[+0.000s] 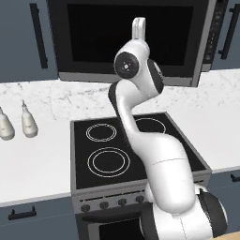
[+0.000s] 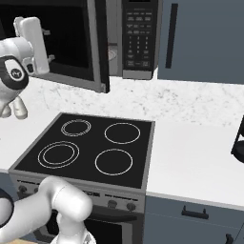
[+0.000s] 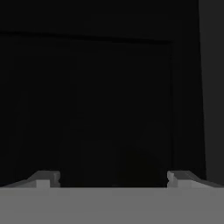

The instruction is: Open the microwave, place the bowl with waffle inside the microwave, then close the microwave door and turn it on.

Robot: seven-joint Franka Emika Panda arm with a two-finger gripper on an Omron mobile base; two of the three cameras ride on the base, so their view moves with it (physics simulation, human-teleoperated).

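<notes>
**Black microwave, door swung partway, claw spread wide in front of it**

Black and steel pretty much sums up the left base view: the microwave (image 1: 136, 40) hangs above the stove (image 1: 136, 147), and the white arm (image 1: 154, 154) rises from the lower right and reaches up so its hand sits right in front of the dark window. On the marble worktop (image 1: 37, 159) to the left of the stove stand two small pale bottles (image 1: 18, 123), close together. Blue-grey cabinets with black bar handles flank the microwave.

Right base view makes the door thing clearer. The microwave door (image 2: 62, 43) is swung out partway, its grey steel edge standing clear of the keypad panel (image 2: 138, 35), with a gap between them. The hand is up at the left, against the door's glass. Stove is bare, four white rings. Something dark sits at the far right edge of the worktop, can't tell what it is.

Hand view is almost all dark glass, with a lighter grey strip down the right side. The claw (image 3: 113, 178) is spread wide, both tips far apart at the bottom, nothing between them.
</notes>
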